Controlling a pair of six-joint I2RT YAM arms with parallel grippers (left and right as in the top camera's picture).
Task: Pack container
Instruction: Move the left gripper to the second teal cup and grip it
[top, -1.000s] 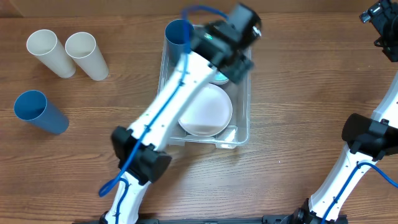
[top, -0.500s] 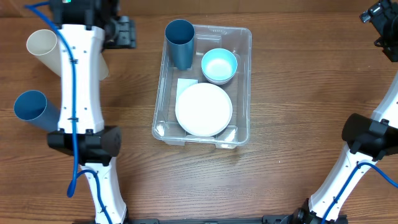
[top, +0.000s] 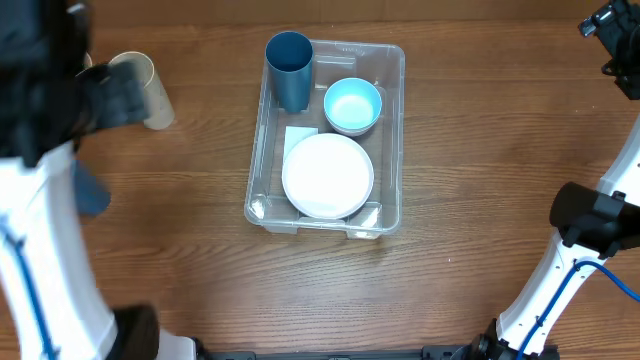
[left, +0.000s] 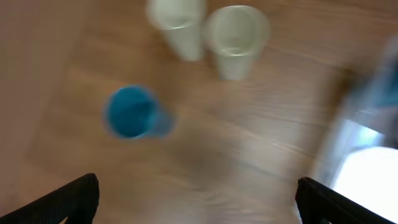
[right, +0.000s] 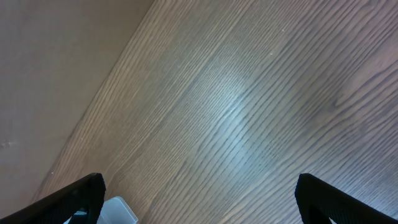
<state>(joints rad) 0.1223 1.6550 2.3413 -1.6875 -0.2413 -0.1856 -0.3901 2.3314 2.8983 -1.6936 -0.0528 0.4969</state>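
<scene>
Overhead faces straight down; left wrist view shares a cream cup (top: 148, 88).

Under my right pincer (right: 199, 202) the table (right: 249, 106) was brown wood grain, smooth, with a soft sheen where the light caught it. That pincer's fingers (right: 68, 199) looked matt black. Ahead of my left pincer (left: 198, 202), two cream cups (left: 237, 37) had a dull finish; plastic or paper, I could not tell. Off to its right, the container (top: 260, 150) was clear, glossy plastic with glints on its walls. It held a smooth white plate (top: 328, 176), a pale blue bowl (top: 353, 104) and a matt dark blue cup (top: 290, 68).
</scene>
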